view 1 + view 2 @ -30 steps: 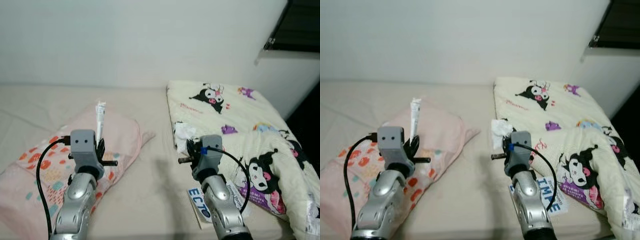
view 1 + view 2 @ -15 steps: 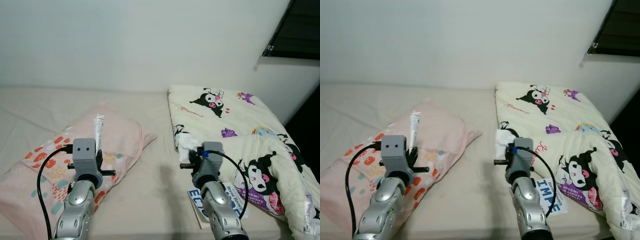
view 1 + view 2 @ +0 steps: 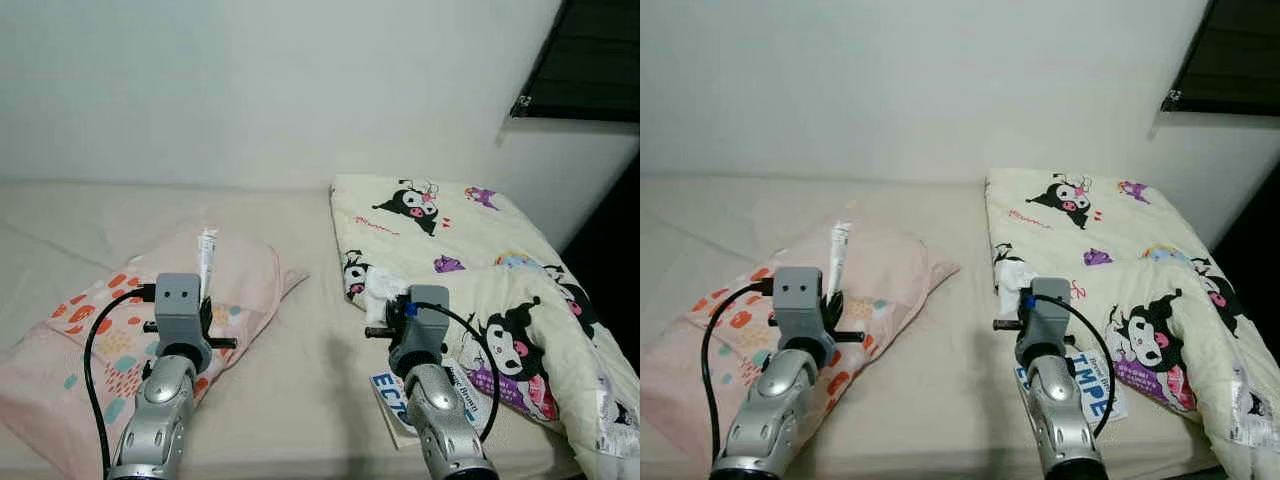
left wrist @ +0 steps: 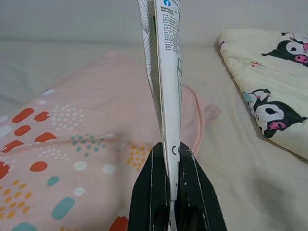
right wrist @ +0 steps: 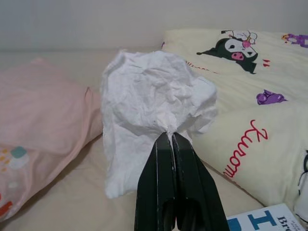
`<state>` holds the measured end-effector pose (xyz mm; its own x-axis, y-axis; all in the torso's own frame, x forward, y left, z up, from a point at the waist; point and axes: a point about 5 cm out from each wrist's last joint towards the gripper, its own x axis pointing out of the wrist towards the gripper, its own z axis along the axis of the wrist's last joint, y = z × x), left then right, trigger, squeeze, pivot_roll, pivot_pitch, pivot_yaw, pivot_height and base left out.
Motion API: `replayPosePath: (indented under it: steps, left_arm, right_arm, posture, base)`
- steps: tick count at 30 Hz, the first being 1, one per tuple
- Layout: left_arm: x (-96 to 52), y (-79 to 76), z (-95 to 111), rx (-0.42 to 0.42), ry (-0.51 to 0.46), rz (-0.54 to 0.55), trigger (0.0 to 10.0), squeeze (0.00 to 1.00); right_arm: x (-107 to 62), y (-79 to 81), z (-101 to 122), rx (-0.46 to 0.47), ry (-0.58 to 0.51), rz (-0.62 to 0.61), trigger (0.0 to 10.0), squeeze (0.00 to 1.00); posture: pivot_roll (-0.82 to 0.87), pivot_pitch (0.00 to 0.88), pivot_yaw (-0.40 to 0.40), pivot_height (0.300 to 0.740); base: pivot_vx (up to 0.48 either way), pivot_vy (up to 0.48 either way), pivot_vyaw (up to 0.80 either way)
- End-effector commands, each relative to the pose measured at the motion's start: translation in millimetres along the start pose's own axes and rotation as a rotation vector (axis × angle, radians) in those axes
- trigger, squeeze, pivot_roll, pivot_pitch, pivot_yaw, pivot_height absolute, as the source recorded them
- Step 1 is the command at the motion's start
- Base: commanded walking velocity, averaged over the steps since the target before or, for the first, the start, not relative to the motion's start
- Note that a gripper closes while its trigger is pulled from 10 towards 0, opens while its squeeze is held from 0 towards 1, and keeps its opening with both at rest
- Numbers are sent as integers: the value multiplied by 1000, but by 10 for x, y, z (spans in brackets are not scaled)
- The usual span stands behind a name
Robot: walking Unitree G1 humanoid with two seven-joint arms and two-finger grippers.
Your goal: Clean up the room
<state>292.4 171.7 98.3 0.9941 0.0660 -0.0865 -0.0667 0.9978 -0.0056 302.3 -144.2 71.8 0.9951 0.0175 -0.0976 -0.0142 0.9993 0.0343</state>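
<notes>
**Both grippers loaded, held over the bed**

Wrapper (image 4: 163, 72): folded white wrapper with small print, standing upright out of the left gripper (image 4: 167, 159). The fingers (image 4: 150, 178) are clamped tight on its lower end. In the head views it rises above the left gripper, over the pink pillow (image 3: 90, 340).

Tissue (image 5: 154, 110): crumpled white wad pinched at its lower edge by the right gripper (image 5: 168, 142). Those fingers are closed down to nothing, with a fold of tissue caught between the tips. The wad hangs just in front of the near edge of the cartoon blanket (image 3: 470, 250), above the strip of bed between pillow and blanket.

Pillow: pink with orange, teal and yellow spots at the near end, lying on the robot's left, angled toward the wall (image 3: 250, 90).

Blanket: cream, black cartoon characters and red script, partly folded over itself on the robot's right.

Booklet (image 3: 1085, 385): white with blue lettering, flat on the bed sheet (image 3: 310, 370) under the right arm, tucked against the blanket's near edge.

Dark window frame (image 3: 580, 60) at upper right.
</notes>
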Motion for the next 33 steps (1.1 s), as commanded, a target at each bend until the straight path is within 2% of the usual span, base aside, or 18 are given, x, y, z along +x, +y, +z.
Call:
replayPosePath:
  steps: [1, 7, 12, 16, 33]
  left_arm:
    - [0, -23, -20, -3, 6, -15, 10000, 0]
    - [-4, -28, -19, 5, 4, -9, 10000, 0]
    - [-5, -9, -9, -22, 12, 15, 10000, 0]
    - [-2, 0, -17, 15, 14, 14, 10000, 0]
    - [17, -28, 3, 34, 18, -6, 10000, 0]
  right_arm:
    - [12, -12, 2, -24, -4, -8, 10000, 0]
    - [31, 45, 15, -40, -15, 35, 10000, 0]
    - [53, 70, 42, -43, -23, 46, 10000, 0]
    - [86, 82, 84, -36, -32, 54, 10000, 0]
    - [119, 172, 94, -9, -28, 96, 10000, 0]
  posture:
    - [61, 0, -67, 740]
    - [65, 0, -74, 740]
    - [67, 0, -77, 740]
    - [68, 0, -84, 740]
    - [69, 0, -76, 740]
  base:
    - [0, 0, 800]
    - [0, 0, 800]
    - [0, 0, 800]
    - [0, 0, 800]
    - [0, 0, 800]
